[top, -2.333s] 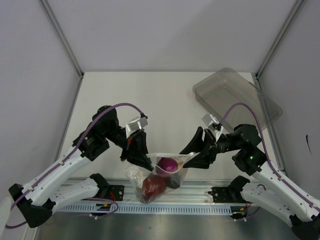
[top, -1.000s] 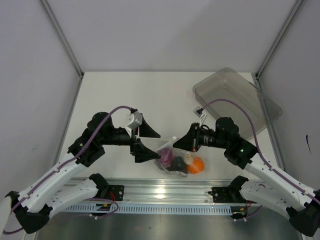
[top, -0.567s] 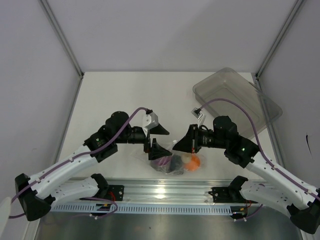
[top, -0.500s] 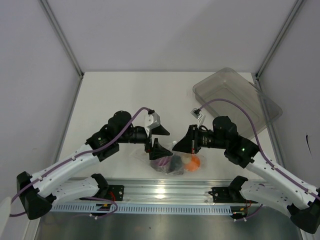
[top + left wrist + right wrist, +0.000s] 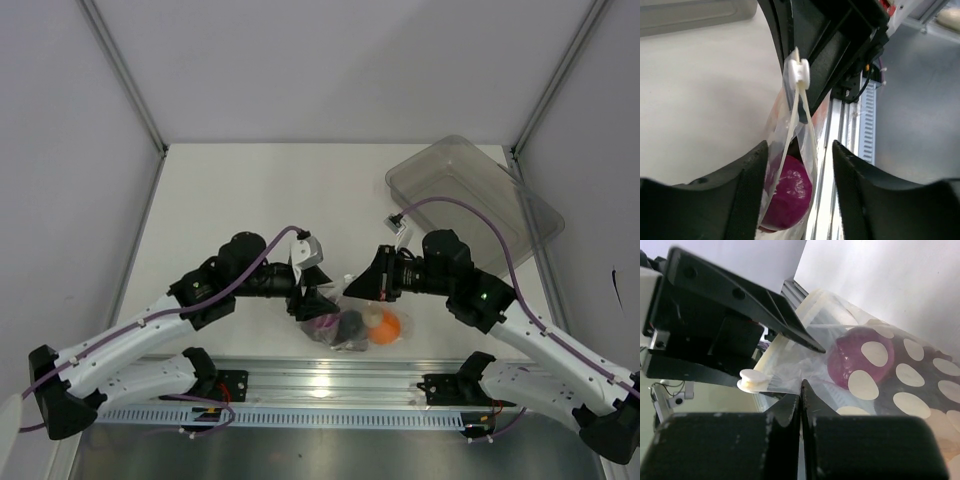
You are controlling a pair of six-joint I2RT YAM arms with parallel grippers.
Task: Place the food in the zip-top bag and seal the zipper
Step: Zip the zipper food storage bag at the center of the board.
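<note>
Plastic film sat pinched between the closed fingers of the right gripper, which clamped the zip-top bag at its mouth edge. The left gripper stood with fingers apart on either side of the zipper (no contact visible in the wrist view). The white slider lay straight ahead of it, toward the right arm, with the strip running left to right between the two. The bag sat at the near edge of the table, with the purple ball and orange ball inside. Judgement: the left gripper was better placed to take the slider.

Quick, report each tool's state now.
Left tool: open, fingers either side of the zip-top bag.
Right tool: closed on the zip-top bag's edge.
</note>
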